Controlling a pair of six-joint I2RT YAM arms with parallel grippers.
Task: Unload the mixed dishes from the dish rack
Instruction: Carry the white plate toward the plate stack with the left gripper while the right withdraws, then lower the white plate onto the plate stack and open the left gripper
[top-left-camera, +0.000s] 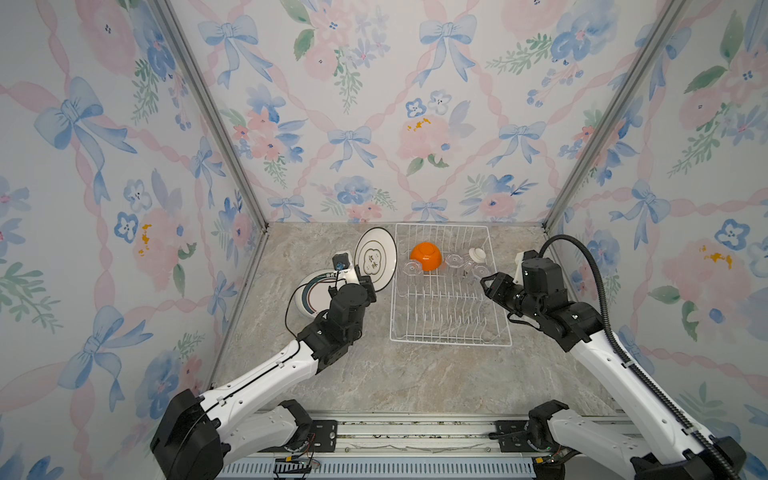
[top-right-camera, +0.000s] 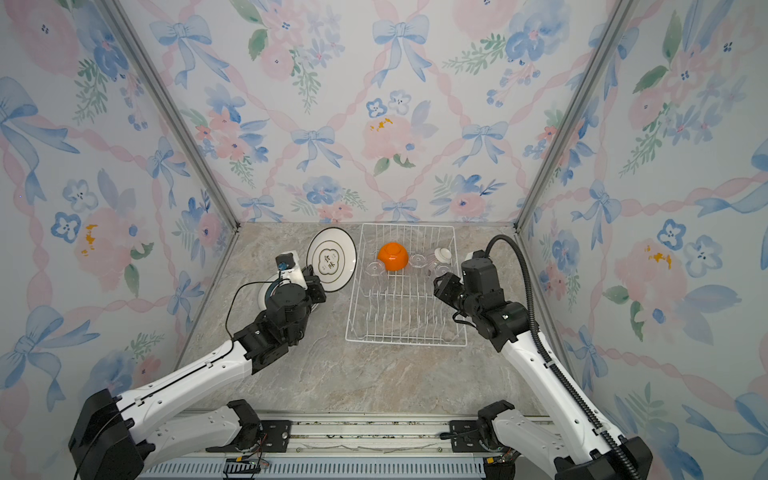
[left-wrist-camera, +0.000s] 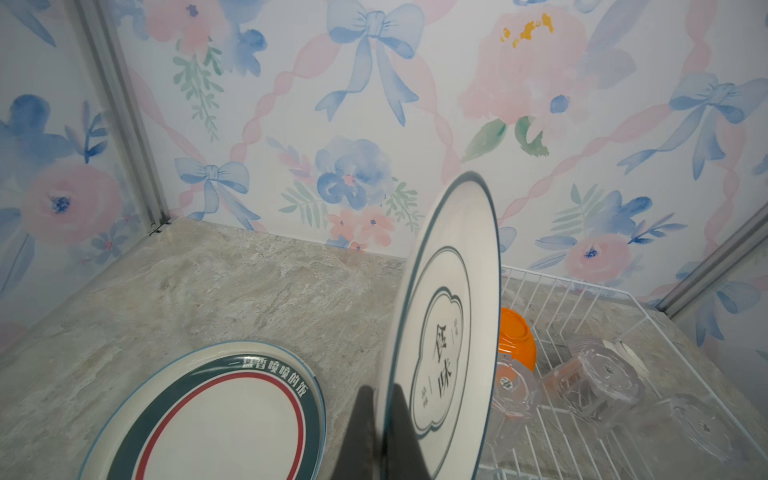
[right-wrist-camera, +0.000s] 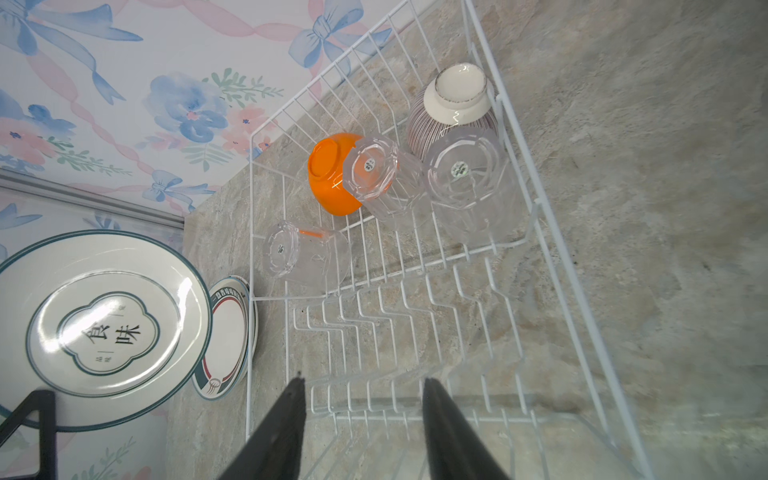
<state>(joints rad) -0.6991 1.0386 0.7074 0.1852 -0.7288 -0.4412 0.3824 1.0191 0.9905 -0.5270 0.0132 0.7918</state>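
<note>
White plate (left-wrist-camera: 449, 332) lettered 食味, pinched upright in left claw (left-wrist-camera: 382, 395), right claw (right-wrist-camera: 363, 382) parted, empty, over rack (top-left-camera: 451, 343)

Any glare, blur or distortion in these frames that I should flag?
Right wrist view: bright glare patches on the held plate; the right gripper is soft. Left wrist view: the left gripper, shut on that plate, is a dark blur. In both top views: wide-angle splay of the walls; the clear tumblers nearly vanish against the dish rack.
</note>
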